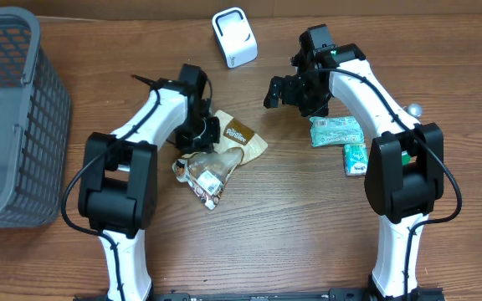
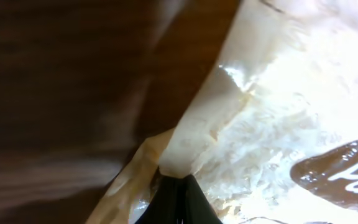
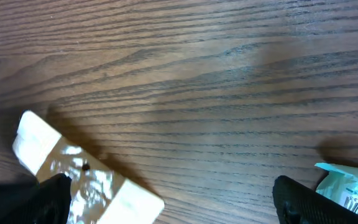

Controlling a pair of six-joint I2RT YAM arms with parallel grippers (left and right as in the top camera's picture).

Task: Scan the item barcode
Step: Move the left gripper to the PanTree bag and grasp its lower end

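One bag (image 1: 252, 144), edge in L tool (image 1: 199, 132) (clamped).

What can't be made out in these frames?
- Overhead: left gripper fingertips hidden under its own wrist.
- Left wrist: snack bag too close and blurred, no barcode readable; in the overhead view it is too small.
- Right wrist: green pack cut by the bottom-right corner, barcode only partly shown.
- Right wrist: snack bag cut by the bottom edge and a finger.
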